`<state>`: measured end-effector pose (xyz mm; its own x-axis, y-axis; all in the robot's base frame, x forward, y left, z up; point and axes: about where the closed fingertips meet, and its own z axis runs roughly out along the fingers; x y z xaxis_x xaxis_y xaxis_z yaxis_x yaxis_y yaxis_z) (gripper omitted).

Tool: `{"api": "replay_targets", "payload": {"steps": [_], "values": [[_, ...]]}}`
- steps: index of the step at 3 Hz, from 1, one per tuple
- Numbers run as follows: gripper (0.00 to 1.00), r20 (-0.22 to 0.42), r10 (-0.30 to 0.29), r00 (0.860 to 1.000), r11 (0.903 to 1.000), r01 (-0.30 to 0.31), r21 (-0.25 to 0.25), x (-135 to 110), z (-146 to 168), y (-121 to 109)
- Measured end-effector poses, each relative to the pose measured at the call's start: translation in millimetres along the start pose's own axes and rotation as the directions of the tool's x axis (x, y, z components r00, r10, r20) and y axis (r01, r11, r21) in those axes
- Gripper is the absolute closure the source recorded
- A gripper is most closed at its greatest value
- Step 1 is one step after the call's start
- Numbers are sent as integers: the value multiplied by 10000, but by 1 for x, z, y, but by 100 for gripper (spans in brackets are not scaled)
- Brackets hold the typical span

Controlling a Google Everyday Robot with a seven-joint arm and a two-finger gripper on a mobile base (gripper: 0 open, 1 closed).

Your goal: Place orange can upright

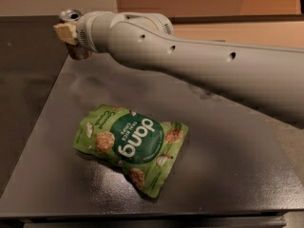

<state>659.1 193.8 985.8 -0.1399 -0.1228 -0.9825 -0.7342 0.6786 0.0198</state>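
The small dull brownish-orange metal drink can [71, 16] is held upright above the far left corner of the dark grey table [237, 170]. Its silver rimmed top with the opening faces up, and its mottled lower body shows just below the pincer [71, 34]. The pincer is clenched on the can's middle, and one tan pad [64, 32] lies flat across the side of the can that faces the camera. The other side of the grasp is hidden behind the can and the wrist. The can's base hangs well above the table.

The thick light grey arm [199, 65], dotted with small dark holes, reaches in from the right edge and runs slantwise over the far half of the table to the can. It covers most of the surface behind it, and its shadow falls on the table just under it.

A flat green snack bag with white "dang" lettering [130, 146] lies on its back near the middle of the front half of the table. It is well apart from the can and nearer the camera. Bare tabletop separates the two.

To the left of the table lies dark floor [23, 89].
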Motion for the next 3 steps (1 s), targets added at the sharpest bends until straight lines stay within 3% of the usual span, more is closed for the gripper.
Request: {"api": "replay_targets", "payload": {"steps": [2,3], "values": [[100,450,241,9987,9981,-215,-585,10,18,26],[100,463,204,9987,9948,-157,-1011,22,29,28]]}}
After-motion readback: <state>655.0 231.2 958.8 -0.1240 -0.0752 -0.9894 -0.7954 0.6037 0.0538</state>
